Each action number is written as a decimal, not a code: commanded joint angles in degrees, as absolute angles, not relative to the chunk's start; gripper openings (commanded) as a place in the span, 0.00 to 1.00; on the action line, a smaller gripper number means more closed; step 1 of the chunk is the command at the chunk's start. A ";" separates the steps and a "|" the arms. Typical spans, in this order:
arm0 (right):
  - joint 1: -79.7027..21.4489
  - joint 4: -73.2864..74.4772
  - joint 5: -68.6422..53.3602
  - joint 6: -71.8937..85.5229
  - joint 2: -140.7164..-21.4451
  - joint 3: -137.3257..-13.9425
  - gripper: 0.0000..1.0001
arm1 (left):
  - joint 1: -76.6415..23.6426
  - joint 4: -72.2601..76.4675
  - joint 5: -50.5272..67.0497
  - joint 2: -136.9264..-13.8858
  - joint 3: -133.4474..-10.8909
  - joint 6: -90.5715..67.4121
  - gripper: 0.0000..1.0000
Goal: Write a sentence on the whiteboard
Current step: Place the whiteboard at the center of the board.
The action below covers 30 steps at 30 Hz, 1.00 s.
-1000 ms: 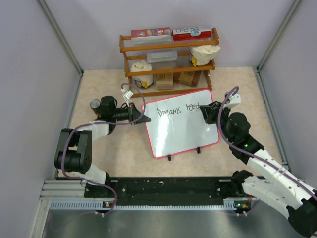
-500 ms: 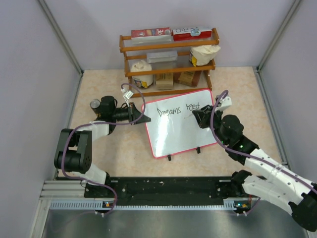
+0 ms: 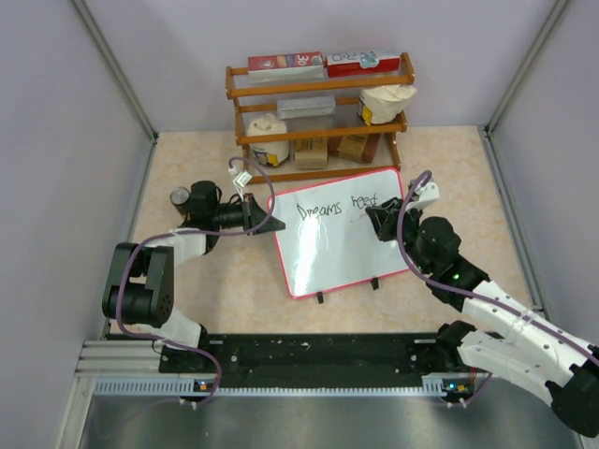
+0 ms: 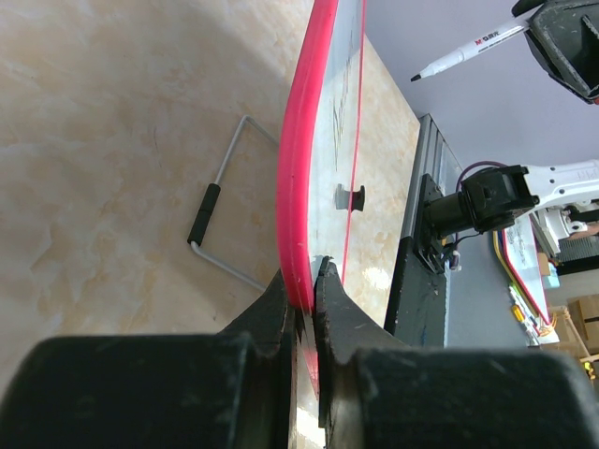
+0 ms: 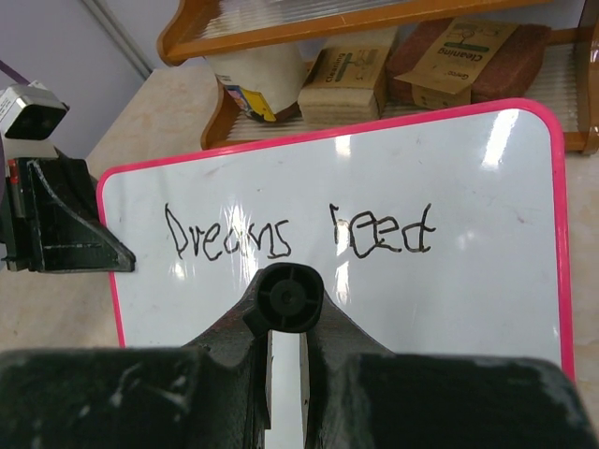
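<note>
The whiteboard (image 3: 339, 251), white with a red frame, stands tilted on the table. "Dreams need" (image 3: 337, 207) is the sentence written along its top in black. My left gripper (image 3: 270, 224) is shut on the board's left edge, and its fingers (image 4: 329, 297) pinch the red frame (image 4: 298, 187). Over the board's right half, my right gripper (image 3: 378, 221) is shut on a marker (image 4: 465, 53). The marker's black end cap (image 5: 290, 296) sits between that gripper's (image 5: 288, 323) fingertips. It points at the board (image 5: 468, 299) below the lettering (image 5: 292, 234). The tip hangs just off the surface.
A wooden rack (image 3: 318, 112) with boxes and jars stands right behind the board. The board's wire stand (image 4: 217, 220) lies on the table behind it, and two black tabs (image 3: 320, 297) stick out at its near edge. Grey walls close in both sides.
My right gripper has moved with the marker from the board's right edge leftward, to below the word "need", then stayed there. The left gripper and the board have not moved.
</note>
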State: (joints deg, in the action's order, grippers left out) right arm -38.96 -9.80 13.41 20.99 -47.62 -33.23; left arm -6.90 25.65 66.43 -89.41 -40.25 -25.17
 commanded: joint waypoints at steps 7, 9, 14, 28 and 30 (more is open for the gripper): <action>-39.55 -10.64 13.89 20.92 -47.64 -33.93 0.00 | -8.53 24.87 60.38 -90.00 -38.67 -12.74 0.00; -39.55 -10.20 13.01 22.14 -47.02 -33.23 0.00 | -8.53 24.87 60.38 -90.00 -38.67 -12.74 0.00; -39.46 -6.60 8.71 27.24 -44.22 -30.94 0.00 | -8.53 24.87 60.21 -89.91 -38.76 -12.74 0.00; -39.38 -1.41 0.27 42.80 -30.95 -15.39 0.00 | -8.53 24.70 59.94 -90.00 -38.76 -12.74 0.00; -39.46 -0.18 0.18 44.73 -28.75 -14.07 0.00 | -8.53 24.61 59.94 -90.00 -38.76 -12.74 0.00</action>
State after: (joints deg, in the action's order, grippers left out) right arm -38.96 -0.51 2.31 39.29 -33.47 -15.29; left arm -6.92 25.56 66.37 -89.38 -40.25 -25.17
